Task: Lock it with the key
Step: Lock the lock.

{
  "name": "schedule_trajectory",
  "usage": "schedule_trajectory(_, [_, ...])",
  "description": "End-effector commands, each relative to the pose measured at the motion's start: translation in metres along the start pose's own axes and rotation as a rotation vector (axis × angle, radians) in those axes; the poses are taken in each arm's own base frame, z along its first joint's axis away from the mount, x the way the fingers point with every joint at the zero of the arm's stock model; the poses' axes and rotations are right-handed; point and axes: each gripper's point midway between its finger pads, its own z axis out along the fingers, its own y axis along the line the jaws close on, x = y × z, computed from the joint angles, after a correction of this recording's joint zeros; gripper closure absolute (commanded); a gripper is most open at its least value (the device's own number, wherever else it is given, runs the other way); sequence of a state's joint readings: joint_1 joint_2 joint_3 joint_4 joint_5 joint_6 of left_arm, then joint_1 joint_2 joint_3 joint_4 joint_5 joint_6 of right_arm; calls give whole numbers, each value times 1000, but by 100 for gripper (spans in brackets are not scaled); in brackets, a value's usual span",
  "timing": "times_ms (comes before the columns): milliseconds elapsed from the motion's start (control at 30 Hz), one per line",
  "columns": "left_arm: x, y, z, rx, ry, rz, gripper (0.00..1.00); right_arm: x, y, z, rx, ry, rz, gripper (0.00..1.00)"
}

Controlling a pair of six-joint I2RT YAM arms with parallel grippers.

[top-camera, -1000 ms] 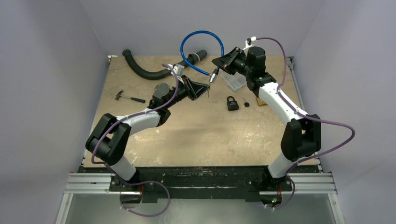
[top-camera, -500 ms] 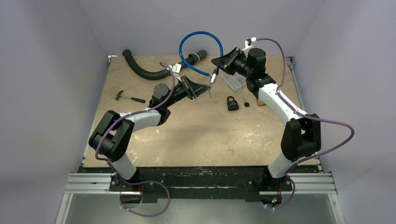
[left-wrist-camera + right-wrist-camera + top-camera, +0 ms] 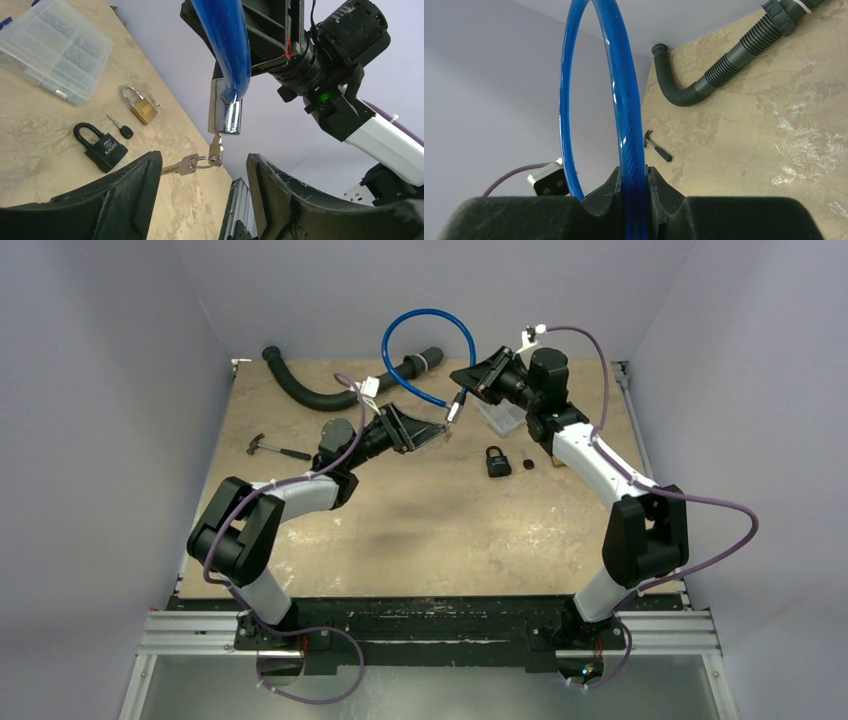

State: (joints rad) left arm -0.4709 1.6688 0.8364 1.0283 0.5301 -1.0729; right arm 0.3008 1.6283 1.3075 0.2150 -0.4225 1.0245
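1. The right gripper (image 3: 634, 182) is pinching the blue cable lock (image 3: 624, 100) between its pressed-in fingers and holding it in the air above the far part of the tabletop (image 3: 420, 530), with the loop arching up and away.
2. The left gripper (image 3: 200, 167) is sitting just beneath the lock's chrome barrel (image 3: 226, 112) with its fingers spread. It is gripping nothing, and the key (image 3: 216, 147) is hanging in the gap between them.
3. The step in hand, as I read it, is taking the key again and turning it. The fingers should be closing on the flat head of the seated key, not on the ring or the spare key (image 3: 180, 166) dangling from it.
4. The wrist should be rotating about the barrel's own axis, with no sideways pull. The cable is flexible, so the barrel is likely to swing or twist along unless the right arm is holding firm.
5. The barrel's long axis is running close to upright in the left wrist view (the camera's tilt is making true vertical hard to judge), and its keyhole end is facing down toward the left arm.
6. The key is lying in line with that axis, blade up inside the barrel and head downward. The spare key is sticking out sideways toward the left-hand finger.
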Motion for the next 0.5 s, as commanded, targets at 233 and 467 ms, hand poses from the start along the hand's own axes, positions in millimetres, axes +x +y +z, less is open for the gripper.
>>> schedule_trajectory(233, [-15, -42, -18, 117, -25, 187, 35, -21, 57, -24, -149, -69, -56, 100])
schedule_trajectory(467, [-16, -49, -4, 148, -22, 166, 44, -18, 61, -26, -169, -56, -63, 100])
